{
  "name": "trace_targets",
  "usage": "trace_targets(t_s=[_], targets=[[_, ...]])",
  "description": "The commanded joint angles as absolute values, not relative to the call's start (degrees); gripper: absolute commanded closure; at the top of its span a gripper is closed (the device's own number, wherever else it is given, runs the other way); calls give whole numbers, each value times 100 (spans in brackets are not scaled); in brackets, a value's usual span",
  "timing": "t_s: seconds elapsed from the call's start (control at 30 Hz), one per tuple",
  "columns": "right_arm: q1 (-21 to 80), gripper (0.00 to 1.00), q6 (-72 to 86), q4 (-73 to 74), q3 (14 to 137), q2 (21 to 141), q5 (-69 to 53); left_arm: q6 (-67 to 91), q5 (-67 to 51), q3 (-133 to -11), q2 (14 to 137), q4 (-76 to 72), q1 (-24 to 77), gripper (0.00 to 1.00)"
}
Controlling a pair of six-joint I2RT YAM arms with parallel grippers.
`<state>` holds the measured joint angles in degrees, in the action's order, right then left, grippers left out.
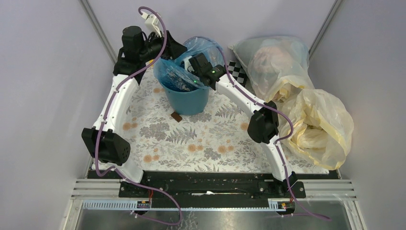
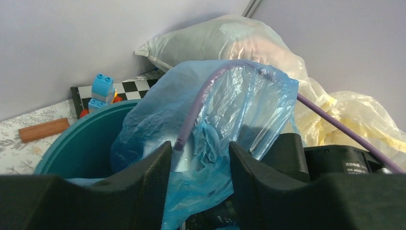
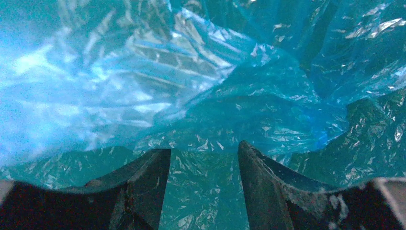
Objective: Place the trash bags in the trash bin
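Note:
The teal trash bin (image 1: pixel 189 100) stands at the back middle of the floral mat. The blue trash bag (image 1: pixel 173 72) is draped over its rim and billows up behind it. My left gripper (image 1: pixel 174 50) is at the bin's back left rim. In the left wrist view the left gripper (image 2: pixel 200 153) has its jaws apart with loose blue bag film (image 2: pixel 239 105) between them, above the bin (image 2: pixel 81 143). My right gripper (image 1: pixel 195 66) reaches into the bag's mouth from the right. In the right wrist view the right gripper (image 3: pixel 204 153) is open and the bag (image 3: pixel 215 96) surrounds it.
A large clear stuffed bag (image 1: pixel 275 60) and pale-yellow bags (image 1: pixel 318 122) fill the back right. A checkerboard (image 1: pixel 238 72) lies to the right of the bin and a small brown block (image 1: pixel 176 117) in front of it. A blue brick (image 2: pixel 102 88) and a wooden block (image 2: pixel 44 129) lie beyond the bin.

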<state>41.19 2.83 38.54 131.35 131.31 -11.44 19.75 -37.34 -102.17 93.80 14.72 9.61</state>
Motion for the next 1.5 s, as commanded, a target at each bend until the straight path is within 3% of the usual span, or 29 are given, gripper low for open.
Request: trace_targets(t_s=[0.0,0.1,0.13,0.6,1.07,1.47], targets=[[4090,39,250,4012,13234,12894,-1115,1776,-3550,-10378,9190,1473,1019,63],[4087,39,261,4018,13236,12900,-1125,1762,-3414,-10431,9196,1471,1021,96],[4087,40,259,4017,13239,12894,-1125,1766,-3389,-10465,9207,1476,1020,100],[4093,40,115,4193,13286,12963,-1192,3067,-3699,-11229,9944,103,1004,100],[4369,45,-440,4019,13114,12513,-203,3473,-2672,-11406,10666,799,535,100],[4370,38,-412,3718,13285,12033,-34,3357,-2744,-11010,10376,924,238,100]])
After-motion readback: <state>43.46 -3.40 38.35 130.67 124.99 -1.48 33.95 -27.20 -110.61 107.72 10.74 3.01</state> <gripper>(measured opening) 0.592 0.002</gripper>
